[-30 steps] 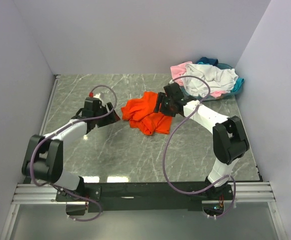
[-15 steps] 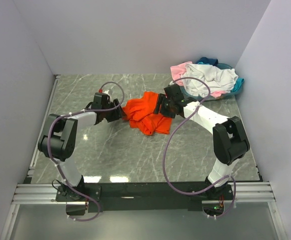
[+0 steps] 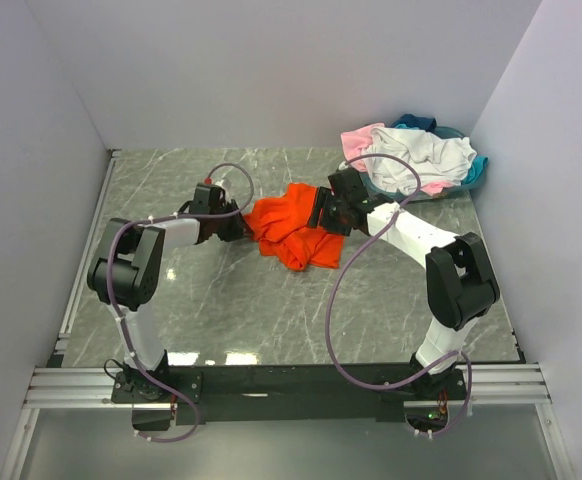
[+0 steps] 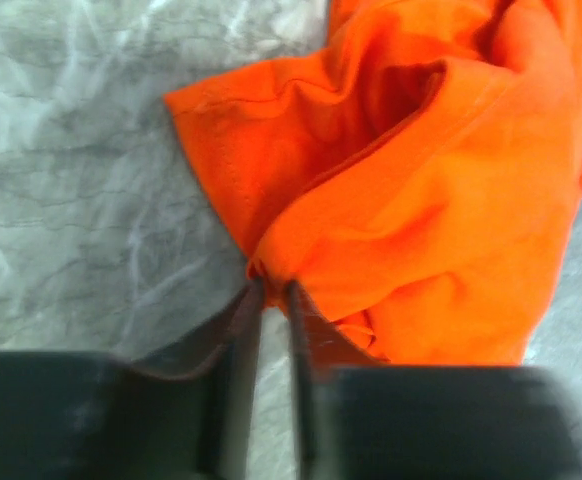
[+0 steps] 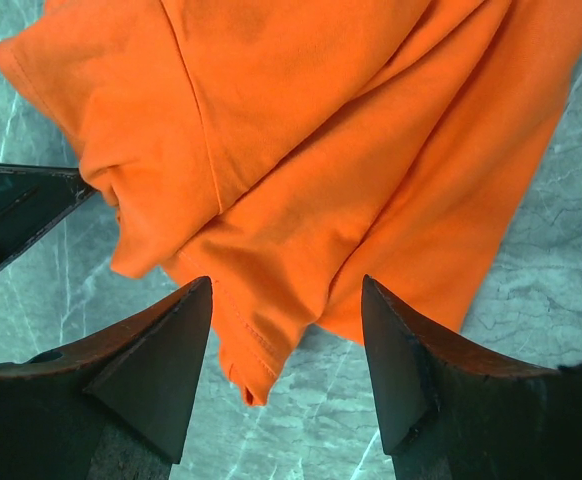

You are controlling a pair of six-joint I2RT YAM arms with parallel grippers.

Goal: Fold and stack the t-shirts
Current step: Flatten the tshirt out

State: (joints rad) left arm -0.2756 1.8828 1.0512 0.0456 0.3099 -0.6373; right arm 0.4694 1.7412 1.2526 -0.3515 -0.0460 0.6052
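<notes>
Bright, even and diffuse from overhead in the top view, with only faint soft shadows under the arms and two white glare patches at the near edge of the marble table (image 3: 271, 320). Badly blurred in the left wrist view, with the left gripper (image 4: 273, 285) smeared into a dark band along the bottom, the orange t-shirt (image 4: 421, 200) glowing oversaturated and the marble washed out pale. Sharper in the right wrist view, with crisp hem stitching, gentle shading in the folds and the right gripper (image 5: 286, 282) dark and underlit in the foreground.
</notes>
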